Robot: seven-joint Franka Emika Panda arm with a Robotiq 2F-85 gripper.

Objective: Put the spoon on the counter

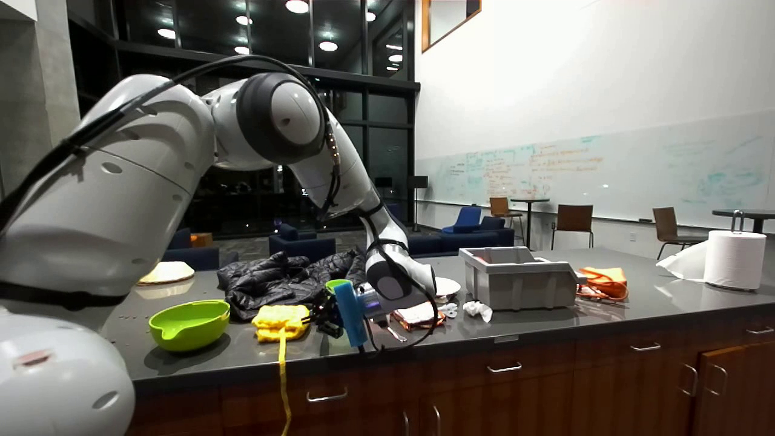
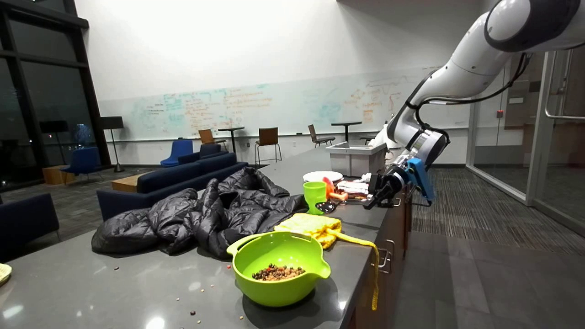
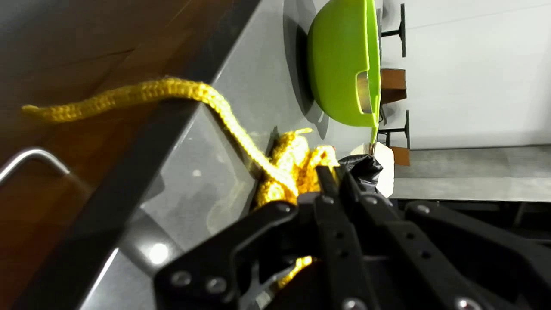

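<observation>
Yellow knit (image 2: 310, 223) lies bunched on the glossy counter (image 2: 114, 292); hand (image 3: 335, 175) closed, nothing visible gripped.

Round white lamps (image 1: 328, 46) shine against dark glass panes (image 1: 389, 145); the white wall (image 2: 228, 41) is nearly washed out. Glare dots the glossy dark grey countertop (image 2: 91, 292), and shadow pools beneath the lime-green plastic bowl (image 2: 274, 292). In the wrist view, brown wooden cabinet fronts (image 3: 47, 219) look dim and blurred.
</observation>
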